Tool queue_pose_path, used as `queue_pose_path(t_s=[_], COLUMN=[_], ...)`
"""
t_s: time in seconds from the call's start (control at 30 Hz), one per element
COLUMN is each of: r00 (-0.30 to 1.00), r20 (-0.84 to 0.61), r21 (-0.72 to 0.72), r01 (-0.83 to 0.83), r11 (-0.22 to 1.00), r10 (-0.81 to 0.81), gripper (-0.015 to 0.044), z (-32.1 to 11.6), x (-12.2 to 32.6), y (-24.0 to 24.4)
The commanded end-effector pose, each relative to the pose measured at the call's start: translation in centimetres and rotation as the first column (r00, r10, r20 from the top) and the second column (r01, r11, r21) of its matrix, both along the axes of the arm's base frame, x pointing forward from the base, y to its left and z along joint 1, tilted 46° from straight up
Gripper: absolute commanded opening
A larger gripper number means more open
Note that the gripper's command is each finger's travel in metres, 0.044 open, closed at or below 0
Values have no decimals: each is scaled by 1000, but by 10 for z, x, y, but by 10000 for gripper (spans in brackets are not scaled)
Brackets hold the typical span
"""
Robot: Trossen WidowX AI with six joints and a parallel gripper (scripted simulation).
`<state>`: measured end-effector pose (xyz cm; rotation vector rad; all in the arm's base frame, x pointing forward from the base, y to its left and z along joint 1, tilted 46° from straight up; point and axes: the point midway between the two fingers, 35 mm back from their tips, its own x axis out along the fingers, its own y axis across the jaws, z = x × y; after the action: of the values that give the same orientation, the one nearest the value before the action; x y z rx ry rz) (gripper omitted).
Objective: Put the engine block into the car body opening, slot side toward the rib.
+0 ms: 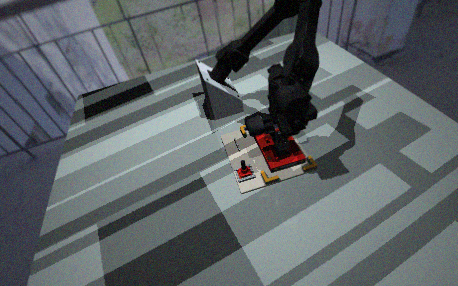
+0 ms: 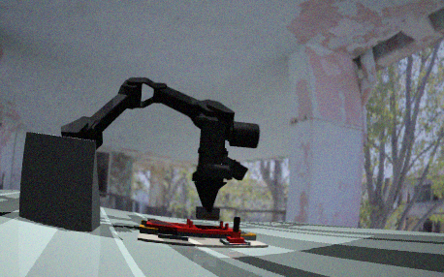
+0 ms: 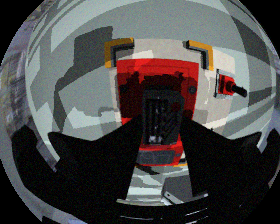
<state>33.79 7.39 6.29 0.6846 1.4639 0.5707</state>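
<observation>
The dark engine block (image 2: pixel 207 213) (image 3: pixel 161 120) is between the fingertips of my gripper (image 2: pixel 207 207) (image 3: pixel 161 119), which is shut on it. In the exterior view the block hangs a little above the red car body (image 1: pixel 278 164) (image 2: pixel 167 226) (image 3: pixel 132 75). In the wrist view it lies over the middle of the body and covers the opening. The body lies on a pale board (image 1: pixel 247 187) (image 3: pixel 218 112). The rib and the block's slot side cannot be made out. In the top view the arm hides much of the block.
Yellow corner brackets (image 1: pixel 270 178) (image 1: pixel 310 163) (image 3: pixel 111 52) (image 3: pixel 207 54) stand around the body. A small red piece with an upright black post (image 1: pixel 243 166) (image 2: pixel 237 228) (image 3: pixel 236 89) stands on the board beside it. A grey slanted block (image 1: pixel 221 102) (image 2: pixel 58 179) stands at the arm's base.
</observation>
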Motion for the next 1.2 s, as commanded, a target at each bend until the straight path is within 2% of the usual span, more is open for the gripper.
queue_pose_path(t_s=[0.0, 0.87, 1.17], r00=[1000, 999, 999], r20=[7, 27, -28], r21=[3, 2, 5], r01=[-2, -22, 32], r11=[1000, 1000, 999], r10=[2, 21, -32], gripper=[158, 158, 158], z=[0, 1, 0], x=[1, 1, 2], y=[0, -1, 0])
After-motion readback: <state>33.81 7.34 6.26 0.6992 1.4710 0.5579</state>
